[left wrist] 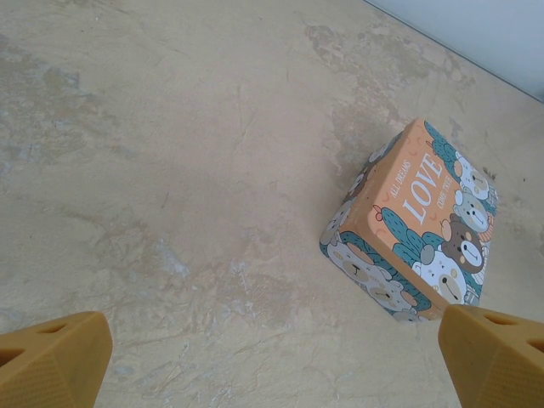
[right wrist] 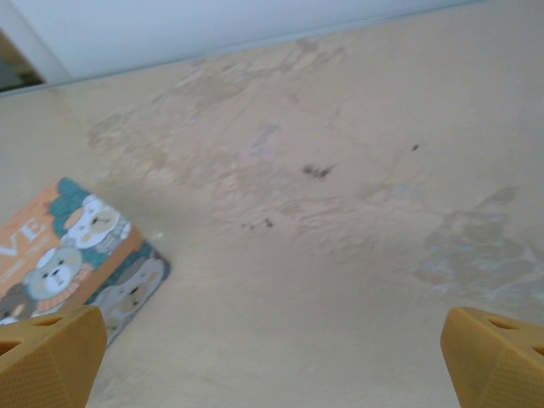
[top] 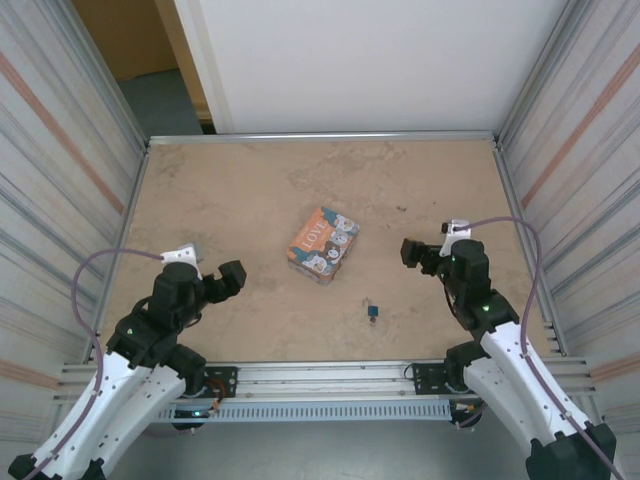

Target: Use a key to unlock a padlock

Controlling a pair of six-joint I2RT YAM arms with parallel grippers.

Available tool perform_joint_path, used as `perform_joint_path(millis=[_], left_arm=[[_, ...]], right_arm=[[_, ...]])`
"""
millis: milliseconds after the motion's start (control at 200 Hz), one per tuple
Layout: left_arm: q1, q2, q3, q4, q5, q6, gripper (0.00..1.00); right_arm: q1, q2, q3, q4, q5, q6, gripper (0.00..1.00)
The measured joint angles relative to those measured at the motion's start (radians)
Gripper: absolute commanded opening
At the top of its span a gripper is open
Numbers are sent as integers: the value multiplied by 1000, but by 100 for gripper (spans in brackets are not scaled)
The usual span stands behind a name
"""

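My left gripper (top: 228, 278) wide apart, empty; right gripper (top: 408, 250) same. Padlock (top: 372, 312) on table (top: 250, 190), 5 o'clock of box (top: 323, 245), apart from it; tiny, shackle hard to read. Right wrist view: box cut off at 8 o'clock, fingertips (right wrist: 51, 357) clipped.

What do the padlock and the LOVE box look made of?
Padlock: dark blue body, probably painted metal or plastic, with a pale metallic-looking loop; too small to confirm. LOVE box: printed card or tin, smooth low-sheen faces, rounded corners; which is unclear.
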Motion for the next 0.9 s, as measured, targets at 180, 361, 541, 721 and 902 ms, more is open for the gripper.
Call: perform_joint_path(millis=[180,361,541,721,902], left_arm=[[0,0,0,0,-3,0,99],[0,7,0,0,-3,0,99],[0,10,0,0,-3,0,99],[0,10,0,0,-3,0,99],[0,10,-1,0,-3,0,99]], right_arm=[[-42,-8,-24,36,42,-8,99],[-91,6,-42,78,55,-8,99],[-139,32,-89,139,55,-13,99],[-172,93,-124,208,58,-34,99],[-175,216,-131,333,55,-97,99]])
